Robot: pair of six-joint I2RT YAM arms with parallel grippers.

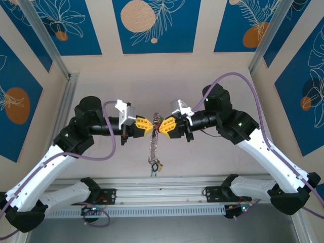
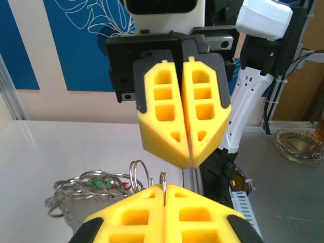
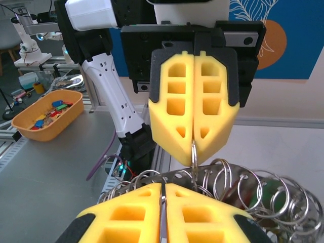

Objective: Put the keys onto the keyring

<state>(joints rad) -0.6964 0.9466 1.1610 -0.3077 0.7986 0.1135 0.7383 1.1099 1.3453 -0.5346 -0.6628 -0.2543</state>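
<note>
Left gripper [image 1: 150,125] and right gripper [image 1: 161,126] meet at frame centre. Each is pressed together, pinching wire of the keyring [image 1: 153,148], which hangs just below them with its keys [image 2: 95,180].

The table [image 1: 212,167] is a pale, matte surface with an aluminium rail [image 1: 162,195] along its near edge. In the left wrist view, a tangle of silver loops from the keyring [image 2: 91,188], flecked with green and red, hangs above it. Beside the table, a grey bench [image 3: 50,177] carries an orange tray [image 3: 45,129] holding coloured blocks [image 3: 50,109].
</note>
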